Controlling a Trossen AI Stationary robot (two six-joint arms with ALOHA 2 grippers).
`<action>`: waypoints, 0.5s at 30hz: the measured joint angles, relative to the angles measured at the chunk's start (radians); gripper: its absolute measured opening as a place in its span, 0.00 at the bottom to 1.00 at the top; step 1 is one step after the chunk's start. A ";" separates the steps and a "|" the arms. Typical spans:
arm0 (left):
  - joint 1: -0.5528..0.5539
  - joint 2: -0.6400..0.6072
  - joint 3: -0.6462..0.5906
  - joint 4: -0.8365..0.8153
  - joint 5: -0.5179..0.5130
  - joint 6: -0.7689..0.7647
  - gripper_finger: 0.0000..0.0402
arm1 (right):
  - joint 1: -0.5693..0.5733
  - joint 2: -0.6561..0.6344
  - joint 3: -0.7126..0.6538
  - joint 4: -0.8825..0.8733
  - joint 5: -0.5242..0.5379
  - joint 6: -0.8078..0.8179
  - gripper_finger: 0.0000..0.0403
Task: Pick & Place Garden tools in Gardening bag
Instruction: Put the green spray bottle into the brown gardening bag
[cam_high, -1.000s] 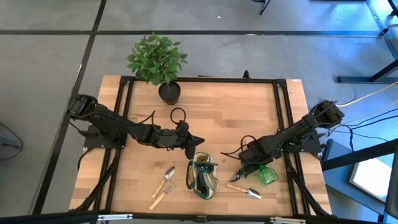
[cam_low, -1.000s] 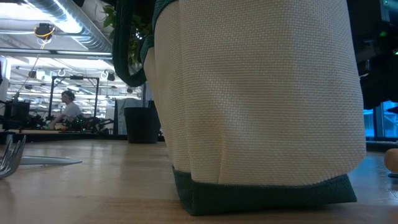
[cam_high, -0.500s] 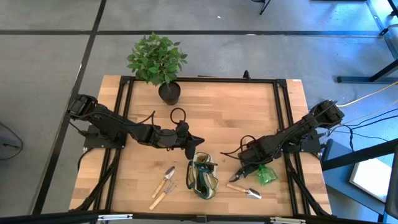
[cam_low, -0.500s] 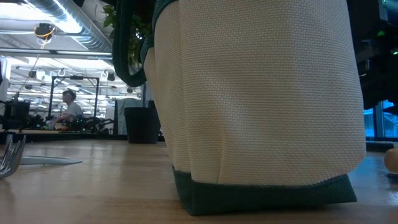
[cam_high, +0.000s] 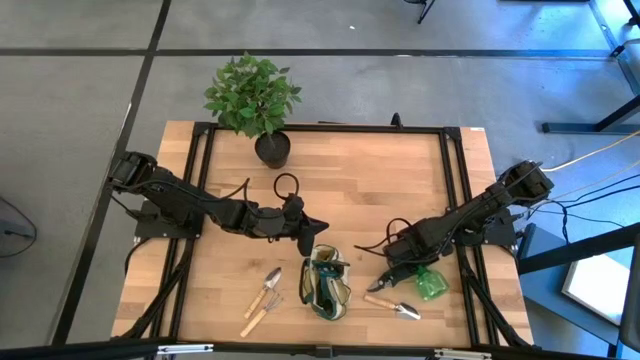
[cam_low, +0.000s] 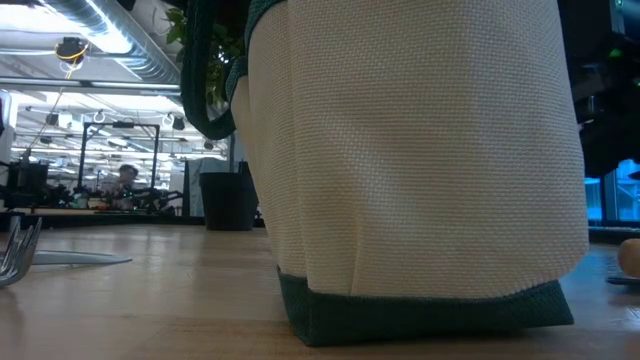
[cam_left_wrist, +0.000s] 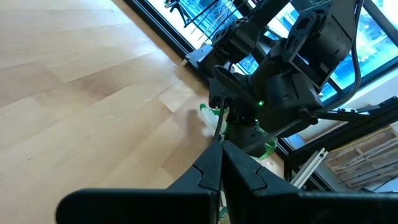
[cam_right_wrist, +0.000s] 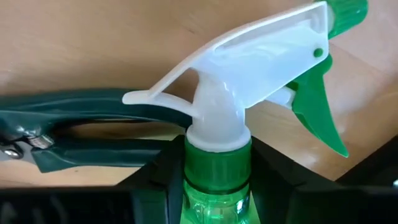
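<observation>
One gardening bag (cam_high: 327, 284) is seen standing on the wooden table (cam_high: 350, 170), near its front edge and about midway across; in the low view its tan cloth wall (cam_low: 420, 150) and green base band fill most of the frame. Left of the bag, two wooden-handled tools (cam_high: 263, 296) lie side by side on the table. Right of the bag, one trowel (cam_high: 394, 306) lies flat near the front edge. One green spray bottle (cam_high: 430, 282) lies on its side just beyond that trowel, and one pair of dark-handled pruners (cam_high: 383, 284) is seen beside it.

The right gripper (cam_high: 402, 268) is lowered over the spray bottle: in the right wrist view its two dark fingers (cam_right_wrist: 155, 180) are set on either side of the bottle's green neck (cam_right_wrist: 217, 168), just under the white trigger head, with the pruners' dark handles (cam_right_wrist: 81, 124) lying close behind. The neck appears to be clamped.

The left gripper (cam_high: 308, 232) is held above the table just behind the bag, its fingers (cam_left_wrist: 214, 165) pressed together on nothing.

One leafy plant in a black pot (cam_high: 271, 148) stands at the table's far side.
</observation>
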 joint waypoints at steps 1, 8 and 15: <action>0.000 0.000 0.000 0.000 0.000 0.000 0.01 | 0.000 0.000 0.000 -0.004 -0.007 0.000 0.34; 0.000 0.000 0.000 0.000 0.000 0.000 0.01 | 0.000 0.000 0.000 -0.012 -0.030 -0.008 0.34; 0.000 0.000 0.000 0.000 0.000 0.000 0.01 | 0.000 0.000 0.000 -0.012 -0.058 -0.017 0.34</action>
